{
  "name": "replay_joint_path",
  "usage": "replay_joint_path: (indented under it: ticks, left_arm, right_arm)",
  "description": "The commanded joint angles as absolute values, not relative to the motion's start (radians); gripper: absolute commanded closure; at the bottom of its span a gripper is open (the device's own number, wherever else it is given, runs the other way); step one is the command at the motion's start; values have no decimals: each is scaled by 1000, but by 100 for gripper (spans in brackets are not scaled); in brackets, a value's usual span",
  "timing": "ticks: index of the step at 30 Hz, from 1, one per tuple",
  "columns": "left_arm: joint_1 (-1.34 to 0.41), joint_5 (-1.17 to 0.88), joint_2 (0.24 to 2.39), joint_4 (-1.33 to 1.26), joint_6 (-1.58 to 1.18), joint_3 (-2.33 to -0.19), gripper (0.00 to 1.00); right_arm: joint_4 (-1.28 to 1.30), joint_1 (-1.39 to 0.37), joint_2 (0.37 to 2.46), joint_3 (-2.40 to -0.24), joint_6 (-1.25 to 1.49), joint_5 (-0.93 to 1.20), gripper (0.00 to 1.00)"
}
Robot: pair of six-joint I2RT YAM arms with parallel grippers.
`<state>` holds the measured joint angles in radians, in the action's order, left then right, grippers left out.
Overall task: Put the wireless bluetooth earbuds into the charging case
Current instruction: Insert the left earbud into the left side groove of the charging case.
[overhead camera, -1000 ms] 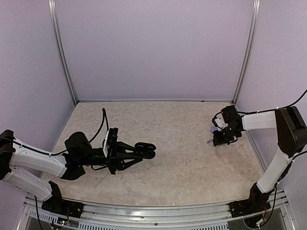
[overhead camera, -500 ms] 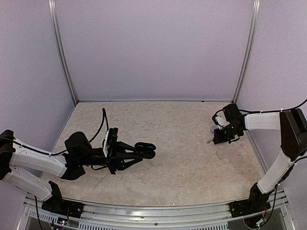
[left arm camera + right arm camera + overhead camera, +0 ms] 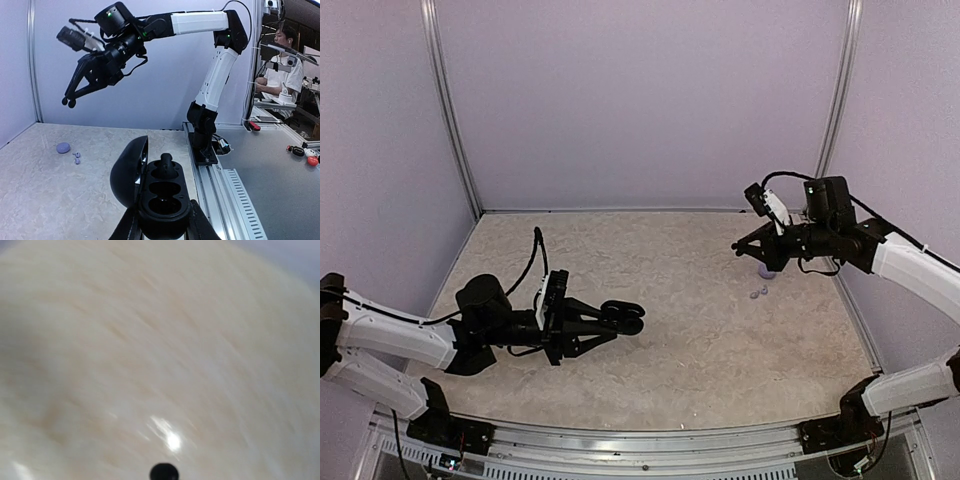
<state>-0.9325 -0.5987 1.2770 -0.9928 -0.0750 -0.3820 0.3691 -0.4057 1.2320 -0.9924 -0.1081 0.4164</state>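
Observation:
My left gripper (image 3: 616,320) is shut on the base of a black charging case (image 3: 163,200) and holds it well above the table. The case's lid (image 3: 128,170) is open. One black earbud (image 3: 167,165) sits in the far socket and the near socket is empty. My right gripper (image 3: 742,250) is raised above the table at the right. Its fingers (image 3: 80,80) are closed together on a small round black earbud (image 3: 164,472) at their tips. A lavender oval case (image 3: 63,147) and lavender earbuds (image 3: 76,156) lie on the table below it; they also show in the top view (image 3: 758,292).
Purple walls with metal posts enclose the table on three sides. The right arm's base (image 3: 204,145) and a slotted metal rail (image 3: 235,195) run along the near edge. The right wrist view is blurred and shows mostly table surface.
My right gripper has lifted off the table by the lavender items and swung up and left. The left gripper and black case have stayed still.

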Motion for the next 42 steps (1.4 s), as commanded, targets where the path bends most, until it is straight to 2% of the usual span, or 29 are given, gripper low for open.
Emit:
replay_joint_path:
  ticks: [1, 12, 22, 42]
  left_arm:
    - [-933, -615, 1248, -956, -36, -407, 91]
    - [-943, -651, 1254, -948, -17, -412, 89]
    - [-969, -660, 1278, -913, -7, -436, 89]
    - [-996, -631, 1293, -912, -19, -453, 89]
  right_arm:
    - [383, -510, 1127, -1059, -201, 530, 100]
    - [496, -865, 1132, -1249, -274, 586, 100]
    - [674, -1160, 1397, -1460, -364, 384, 100]
    - [679, -1223, 1535, -1534, -353, 324, 100]
